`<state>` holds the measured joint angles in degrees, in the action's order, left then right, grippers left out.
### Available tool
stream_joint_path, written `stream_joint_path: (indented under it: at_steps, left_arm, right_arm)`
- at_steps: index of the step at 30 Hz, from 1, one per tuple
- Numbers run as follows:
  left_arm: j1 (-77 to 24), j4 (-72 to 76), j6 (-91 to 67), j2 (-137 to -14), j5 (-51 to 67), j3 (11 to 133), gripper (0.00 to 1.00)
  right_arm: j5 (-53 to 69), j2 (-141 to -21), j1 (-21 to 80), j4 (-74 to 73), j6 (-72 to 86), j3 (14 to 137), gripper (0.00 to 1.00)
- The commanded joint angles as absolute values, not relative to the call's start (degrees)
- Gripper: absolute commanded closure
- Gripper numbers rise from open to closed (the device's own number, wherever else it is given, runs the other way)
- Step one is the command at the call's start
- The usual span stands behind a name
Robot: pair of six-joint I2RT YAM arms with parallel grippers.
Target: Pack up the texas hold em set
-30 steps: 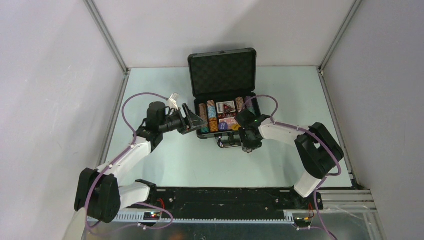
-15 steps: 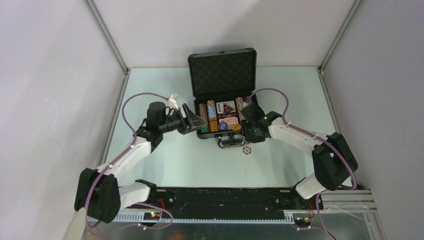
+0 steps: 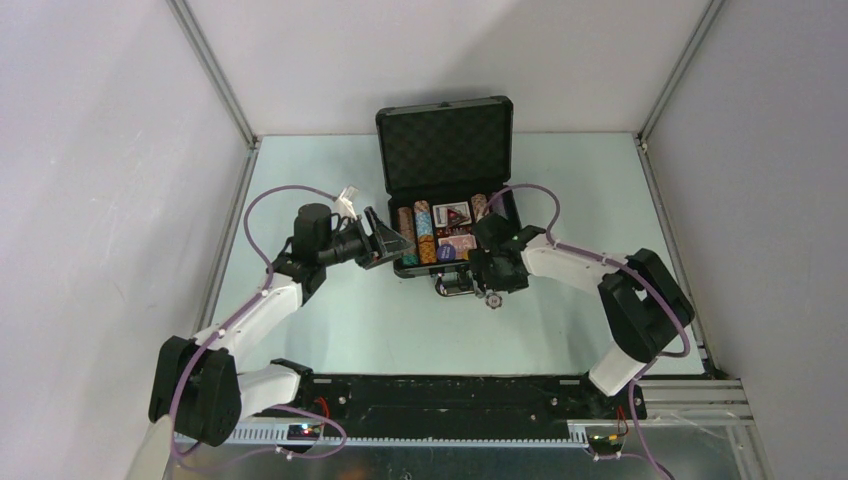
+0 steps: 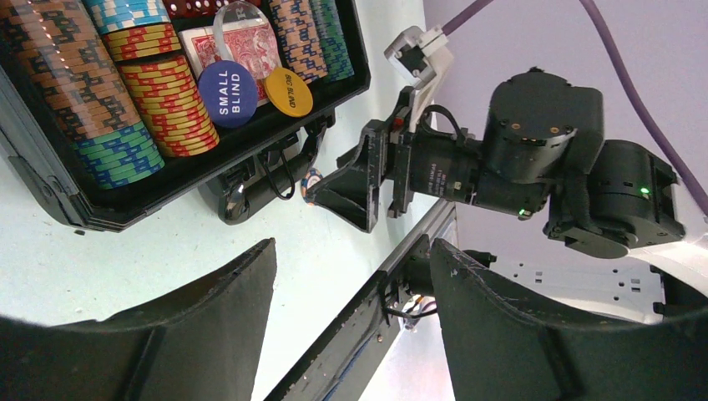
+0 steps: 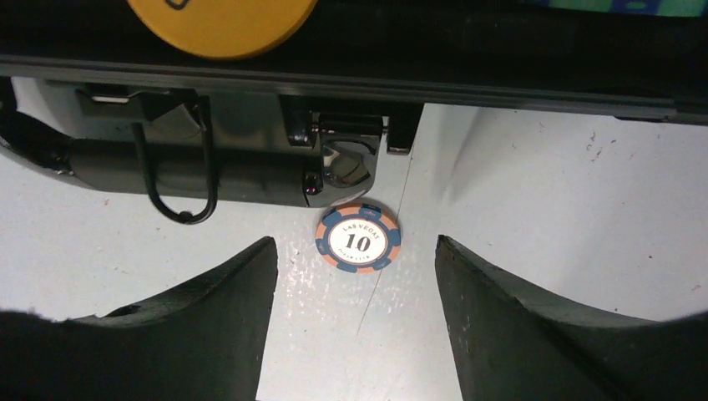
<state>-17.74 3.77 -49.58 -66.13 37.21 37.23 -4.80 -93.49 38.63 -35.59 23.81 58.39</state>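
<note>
- The briefcase (image 3: 445, 150) sits open at the far middle of the tabletop (image 3: 340, 320), its foam-lined lid upright.
- Its tray holds rows of striped poker chips (image 4: 79, 83), a red card deck (image 4: 250, 46), a blue "SMALL BLIND" disc (image 4: 229, 93) and a yellow disc (image 4: 288, 92).
- 1 loose chip (image 5: 358, 239), marked 10, lies flat on the tabletop just in front of the case's handle (image 5: 125, 171) and latch.
- The right hand (image 3: 487, 286) points down over that chip, its jaws wide. The chip lies between the 2 fingers, touching neither.
- The left hand (image 3: 385, 243) hovers beside the case's left end, jaws wide and holding nothing.
</note>
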Motion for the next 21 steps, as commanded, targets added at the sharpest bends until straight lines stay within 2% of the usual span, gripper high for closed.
stream_joint_path:
  at_steps: [1,15,19,21]
  left_arm:
    - [-18.06,5.41,-49.88,-65.78,36.92,36.74,0.28]
    - [-18.03,5.45,-49.83,-65.89,36.83,36.65,0.28]
    - [-18.03,5.45,-49.92,-65.78,36.75,36.56,0.28]
    - [-18.02,5.45,-49.9,-65.78,36.75,36.53,0.28]
  right_arm:
    - [-5.29,-95.56,39.07,-32.68,25.05,57.89,0.28]
    - [-9.64,-98.56,40.39,-32.8,25.84,55.77,0.46]
    - [-10.79,-98.83,41.07,-33.67,25.91,55.81,0.47]
    - [-11.07,-98.61,41.32,-34.05,26.1,55.81,0.44]
